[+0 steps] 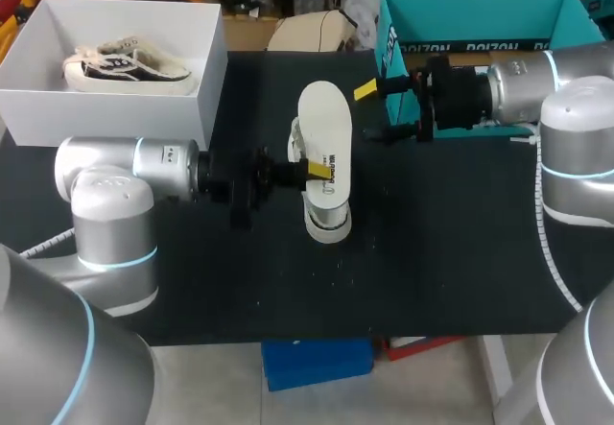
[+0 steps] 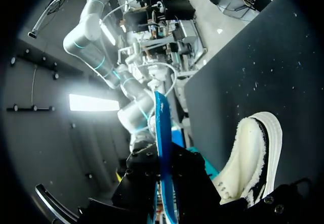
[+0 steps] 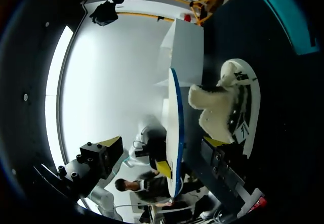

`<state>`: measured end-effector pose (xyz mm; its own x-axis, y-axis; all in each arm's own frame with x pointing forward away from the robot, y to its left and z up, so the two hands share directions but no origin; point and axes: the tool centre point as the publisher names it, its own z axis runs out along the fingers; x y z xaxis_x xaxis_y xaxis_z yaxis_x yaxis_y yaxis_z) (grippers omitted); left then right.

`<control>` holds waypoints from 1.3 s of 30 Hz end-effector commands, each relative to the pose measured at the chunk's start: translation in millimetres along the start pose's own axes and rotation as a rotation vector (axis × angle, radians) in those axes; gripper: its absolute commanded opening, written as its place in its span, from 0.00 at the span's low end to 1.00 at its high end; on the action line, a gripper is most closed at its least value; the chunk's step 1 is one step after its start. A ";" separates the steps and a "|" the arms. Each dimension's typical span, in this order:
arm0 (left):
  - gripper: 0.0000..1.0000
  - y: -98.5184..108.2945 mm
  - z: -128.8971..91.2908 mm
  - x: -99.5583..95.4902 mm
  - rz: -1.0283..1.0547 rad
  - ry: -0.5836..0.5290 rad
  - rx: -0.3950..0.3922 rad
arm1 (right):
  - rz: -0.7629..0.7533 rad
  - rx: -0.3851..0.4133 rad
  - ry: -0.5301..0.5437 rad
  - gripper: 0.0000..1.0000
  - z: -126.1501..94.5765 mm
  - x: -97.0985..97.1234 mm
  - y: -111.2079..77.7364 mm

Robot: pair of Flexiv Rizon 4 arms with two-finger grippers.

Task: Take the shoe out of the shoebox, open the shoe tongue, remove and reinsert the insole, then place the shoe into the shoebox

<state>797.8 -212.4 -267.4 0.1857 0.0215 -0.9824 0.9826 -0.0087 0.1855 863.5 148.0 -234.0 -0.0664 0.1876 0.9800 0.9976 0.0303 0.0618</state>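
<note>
A white insole point(image 1: 321, 118) with a blue underside hangs flat over the middle of the table, edge-on in both wrist views point(image 2: 163, 148) point(image 3: 174, 128). My left gripper point(image 1: 312, 169) point(image 2: 164, 183) is shut on its side edge. Under it on the black table lies the white shoe with fleece lining point(image 1: 326, 224) point(image 2: 253, 153) point(image 3: 228, 107). My right gripper point(image 1: 376, 110) point(image 3: 164, 145) stands wide open to the right of the insole's far end, apart from it. The white shoebox point(image 1: 115, 108) point(image 3: 185, 52) sits at the back left.
A second black-and-cream shoe point(image 1: 129, 65) lies inside the white shoebox. An open teal box point(image 1: 480, 12) stands at the back right, just behind my right arm. The black table point(image 1: 432, 252) runs to its front edge.
</note>
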 end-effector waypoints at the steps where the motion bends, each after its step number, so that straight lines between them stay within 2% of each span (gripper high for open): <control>1: 0.00 -0.5 0.9 0.3 0.003 0.002 -0.001 | 0.027 0.045 0.027 1.00 9.6 -5.9 2.7; 8: 0.00 -0.5 0.9 0.3 0.003 0.002 -0.001 | 0.079 0.021 0.080 1.00 19.8 -18.9 -6.0; 16: 0.00 -0.5 0.9 0.3 0.003 0.002 -0.001 | 0.083 -0.021 0.107 1.00 28.6 -24.0 -12.1; 20: 0.00 -0.5 0.9 0.3 0.003 0.002 -0.001 | 0.075 -0.035 0.111 0.89 30.5 -25.6 -11.0; 21: 0.00 -0.5 0.9 0.3 0.003 0.002 -0.001 | 0.072 -0.040 0.110 0.80 30.9 -25.6 -10.3; 23: 0.00 -0.5 0.9 0.3 0.003 0.002 -0.001 | 0.069 -0.045 0.108 0.71 31.2 -25.4 -9.2; 29: 0.00 -0.5 0.9 0.3 0.003 0.002 -0.001 | 0.055 -0.048 0.102 0.57 33.2 -23.8 -4.8; 31: 0.00 -0.5 0.9 0.3 0.003 0.002 -0.001 | 0.050 -0.048 0.099 0.49 33.0 -23.0 -2.9; 39: 0.00 -0.5 0.9 0.3 0.003 0.002 -0.001 | 0.039 -0.043 0.084 0.46 33.5 -19.4 2.8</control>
<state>798.1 -212.3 -267.7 0.1860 0.0209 -0.9823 0.9825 -0.0095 0.1859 864.5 175.6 -260.5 -0.0296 0.0999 0.9946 0.9992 -0.0220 0.0320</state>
